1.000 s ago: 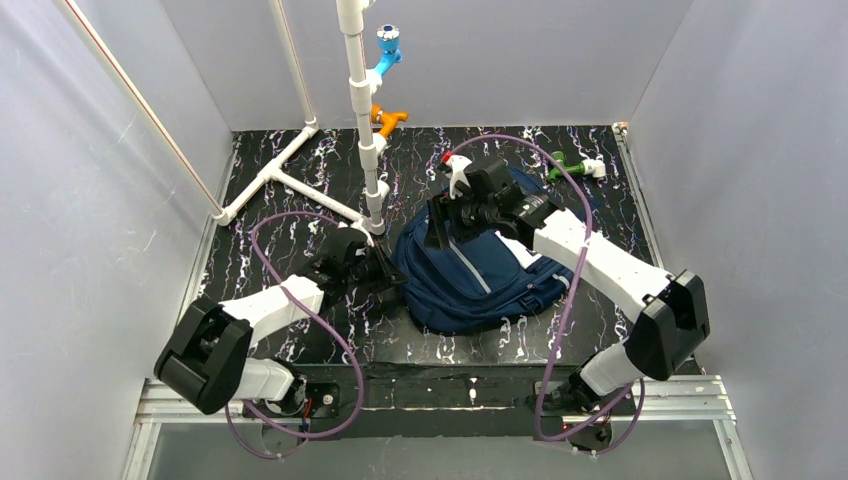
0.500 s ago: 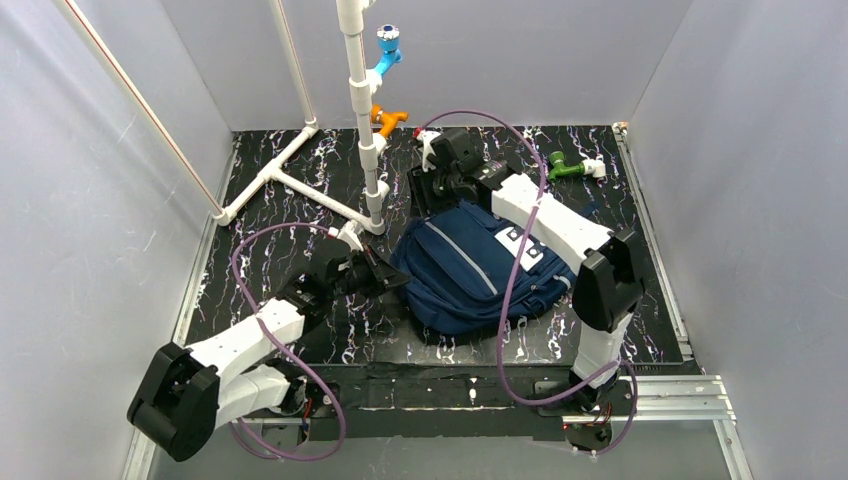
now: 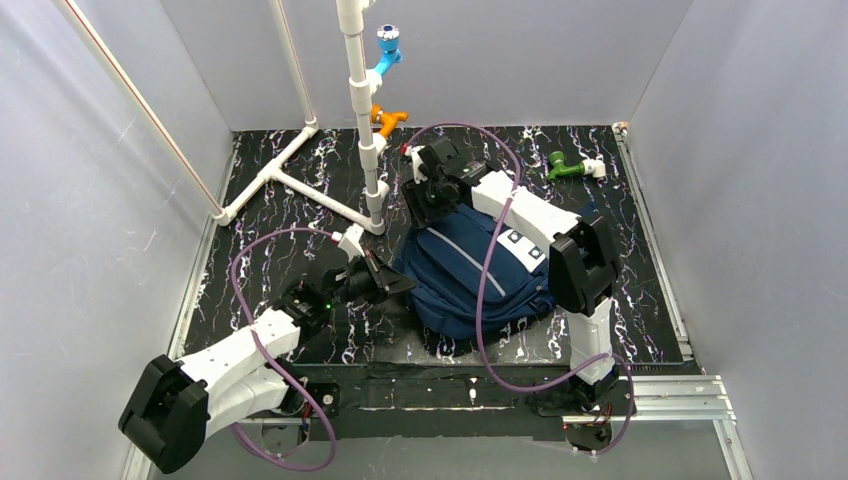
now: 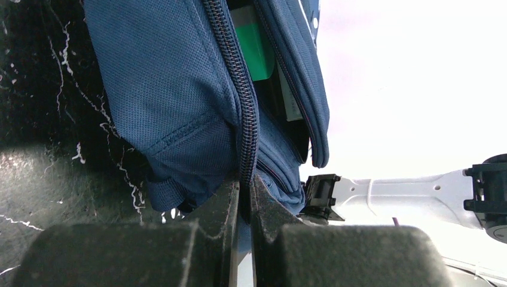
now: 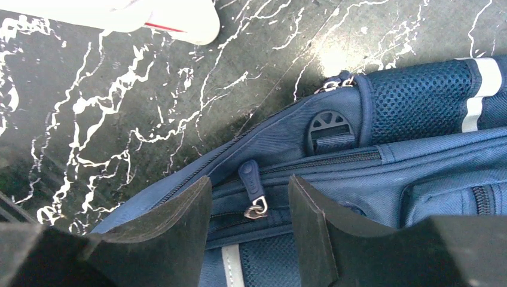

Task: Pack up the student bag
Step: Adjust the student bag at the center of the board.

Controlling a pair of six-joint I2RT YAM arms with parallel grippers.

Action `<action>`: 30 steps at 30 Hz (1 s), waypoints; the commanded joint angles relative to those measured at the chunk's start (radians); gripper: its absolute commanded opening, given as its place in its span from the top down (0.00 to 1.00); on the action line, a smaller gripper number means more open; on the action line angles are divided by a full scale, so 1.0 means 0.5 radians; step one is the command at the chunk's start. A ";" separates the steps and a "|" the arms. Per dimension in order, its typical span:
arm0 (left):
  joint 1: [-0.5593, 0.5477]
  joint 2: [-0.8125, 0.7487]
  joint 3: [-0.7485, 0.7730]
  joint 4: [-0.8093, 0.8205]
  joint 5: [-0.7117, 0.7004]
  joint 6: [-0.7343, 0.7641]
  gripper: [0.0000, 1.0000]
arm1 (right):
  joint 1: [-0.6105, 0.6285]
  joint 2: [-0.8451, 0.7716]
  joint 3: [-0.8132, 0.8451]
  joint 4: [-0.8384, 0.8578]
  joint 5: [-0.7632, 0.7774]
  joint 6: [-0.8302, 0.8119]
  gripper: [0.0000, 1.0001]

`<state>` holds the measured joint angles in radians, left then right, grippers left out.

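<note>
The navy student bag (image 3: pixel 470 278) lies flat on the black marbled table. Its main zip gapes in the left wrist view, where a green item (image 4: pixel 257 51) shows inside the student bag (image 4: pixel 173 89). My left gripper (image 3: pixel 388 284) is at the bag's left edge, shut on the zip seam (image 4: pixel 245 179). My right gripper (image 3: pixel 424 200) hovers over the bag's far-left corner, jaws open. A blue zipper pull (image 5: pixel 250 177) with a metal ring lies between the right gripper's (image 5: pixel 249 191) fingers, untouched by them.
A white PVC pipe frame (image 3: pixel 360 100) stands just left of the bag's far corner, and its base (image 5: pixel 173 18) shows close to my right gripper. It carries a blue fitting (image 3: pixel 387 45) and an orange fitting (image 3: pixel 388 120). A green fitting (image 3: pixel 568 167) lies at the far right.
My right arm has shifted slightly left, its gripper still above the bag's far-left corner. My left arm has drawn slightly nearer, still gripping the bag's edge.
</note>
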<state>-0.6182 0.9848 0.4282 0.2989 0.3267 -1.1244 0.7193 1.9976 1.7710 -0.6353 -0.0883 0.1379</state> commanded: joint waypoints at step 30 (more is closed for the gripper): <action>-0.041 -0.021 -0.185 0.526 0.234 -0.171 1.00 | 0.338 -0.652 -0.266 -0.685 0.552 -0.152 0.23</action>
<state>-0.6373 0.9951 0.3222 0.4305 0.3794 -1.1797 0.8471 1.7630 1.6287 -0.8383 0.0395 -0.0006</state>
